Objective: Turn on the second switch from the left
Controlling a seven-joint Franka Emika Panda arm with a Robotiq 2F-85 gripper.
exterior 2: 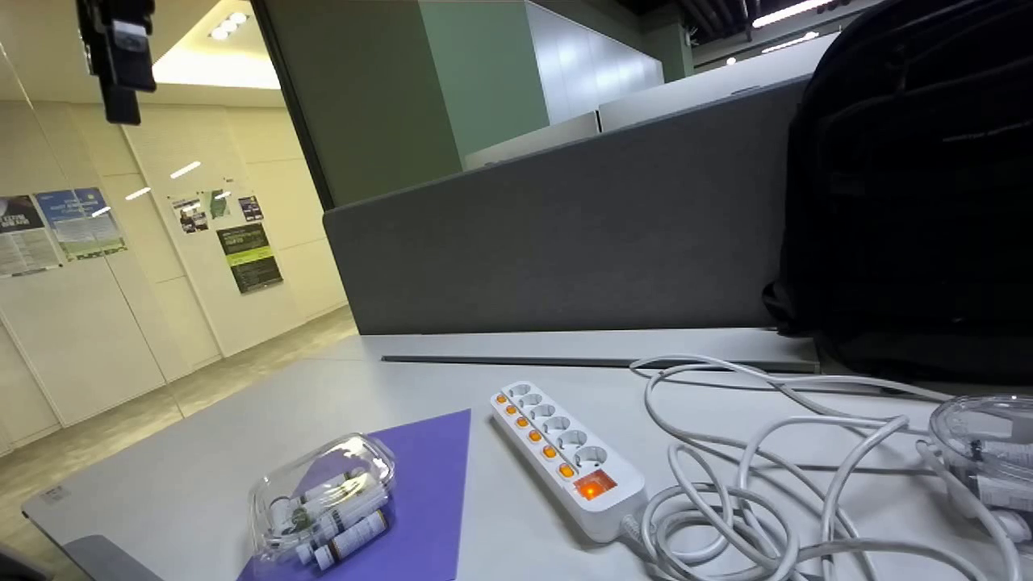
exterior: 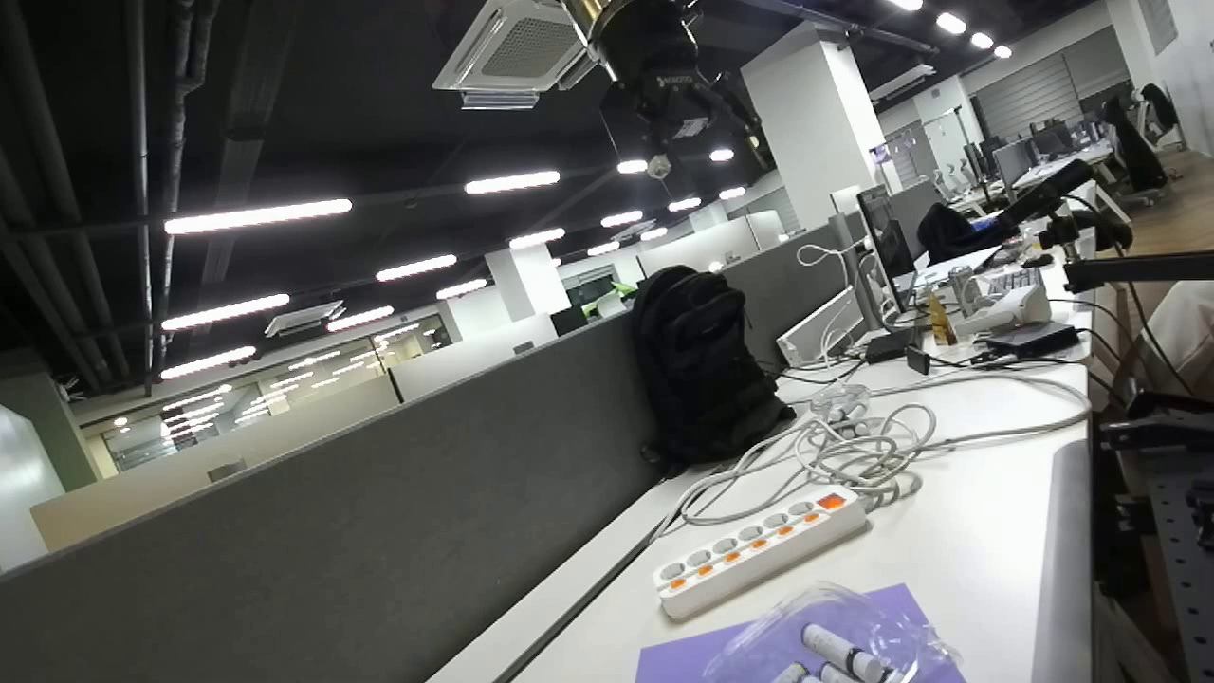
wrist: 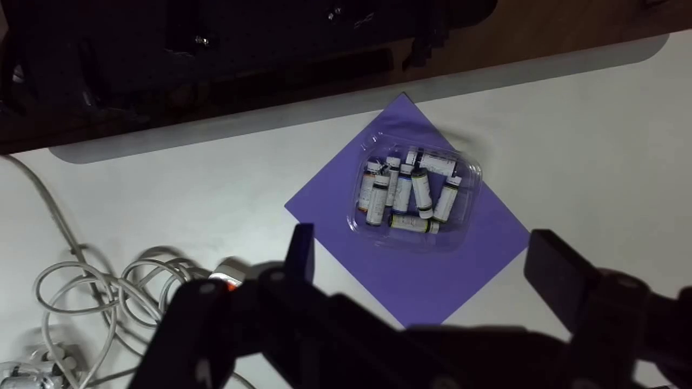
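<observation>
Hand high above the desk, fingers wide apart, well away from the power strip.

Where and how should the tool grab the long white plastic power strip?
Probably from above, the open black tool pinching across the white power strip at mid-length, by its side walls. It lies flat, far longer than wide, small orange switches on top to avoid. Skip the end with the large orange switch: the coiled pale cable leaves there.
</observation>
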